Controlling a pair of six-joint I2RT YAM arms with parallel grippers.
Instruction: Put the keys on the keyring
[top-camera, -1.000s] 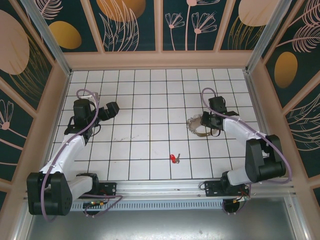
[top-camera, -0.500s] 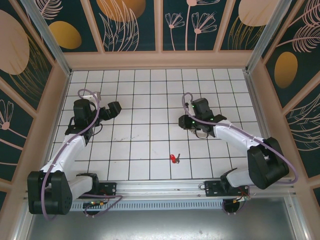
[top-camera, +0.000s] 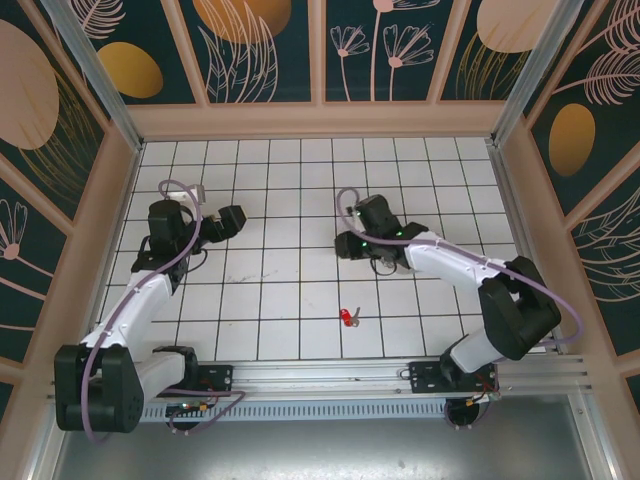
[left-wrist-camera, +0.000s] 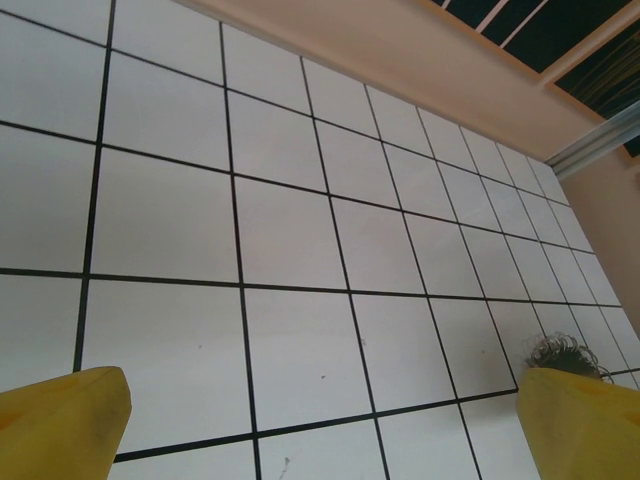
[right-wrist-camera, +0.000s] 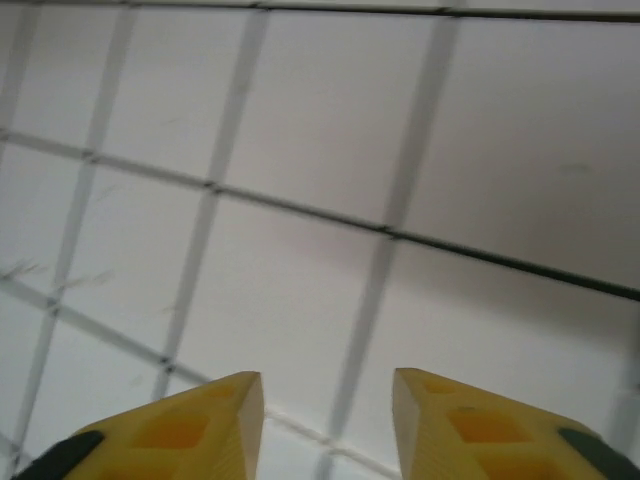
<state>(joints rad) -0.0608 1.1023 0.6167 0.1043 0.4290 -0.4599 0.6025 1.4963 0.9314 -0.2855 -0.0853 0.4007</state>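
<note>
My left claw (top-camera: 230, 219) hangs spread wide over the bare tabletop (top-camera: 290, 200), gripping nothing. My right claw (right-wrist-camera: 326, 415) is parted part-way and empty. 1 red key (top-camera: 348, 317) lies near the front edge, too small to read its axis, and the keyring (left-wrist-camera: 556, 350) peeks out beside my left claw's finger.

White table (top-camera: 290, 190) gridded with black lines, on it red-headed keys (top-camera: 348, 317) and dull grey keyring (left-wrist-camera: 558, 352), around it dark teal walls (top-camera: 270, 70) with peach leaf and orange oval prints, right gripper (right-wrist-camera: 325, 380) yellow-fingered.
</note>
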